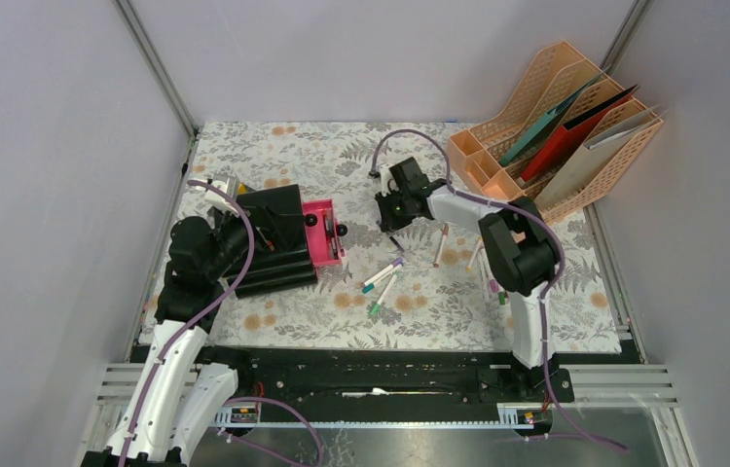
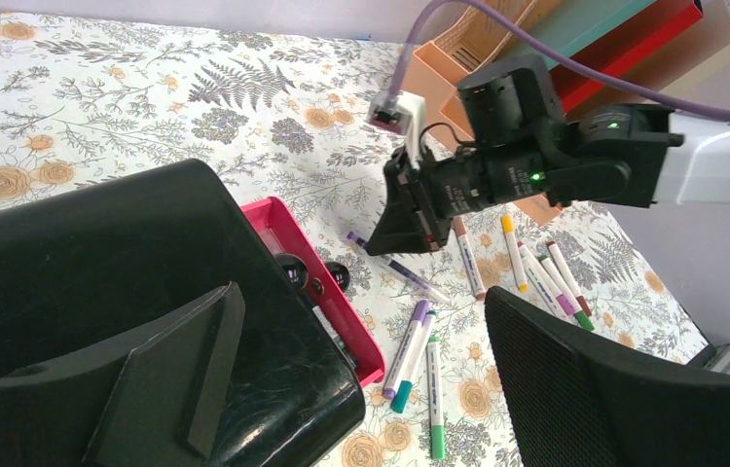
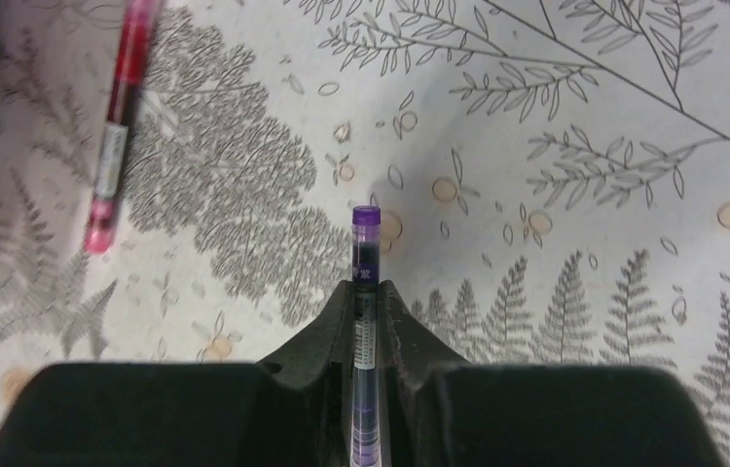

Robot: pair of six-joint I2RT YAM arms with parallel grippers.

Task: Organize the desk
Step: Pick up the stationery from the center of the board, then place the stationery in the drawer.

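Observation:
The desk (image 1: 322, 156) wears a pale cloth with fern leaves and orange flowers. My right gripper (image 3: 366, 292) is shut on a thin purple pen (image 3: 365, 253), whose capped end pokes out ahead of the fingertips, low over the cloth. The left wrist view shows that gripper (image 2: 410, 219) tipped down at one end of the pen (image 2: 410, 274). My left gripper (image 2: 419, 389) stands wide open beside an open pink drawer, holding nothing. Several markers (image 2: 415, 350) lie loose on the cloth.
More markers (image 1: 381, 277) lie scattered mid-desk. A red pen (image 3: 116, 136) lies left of my right gripper. A peach file organizer (image 1: 556, 126) with folders stands at the back right. Grey walls enclose the desk, and a black slotted rail (image 1: 371, 375) runs along the near edge.

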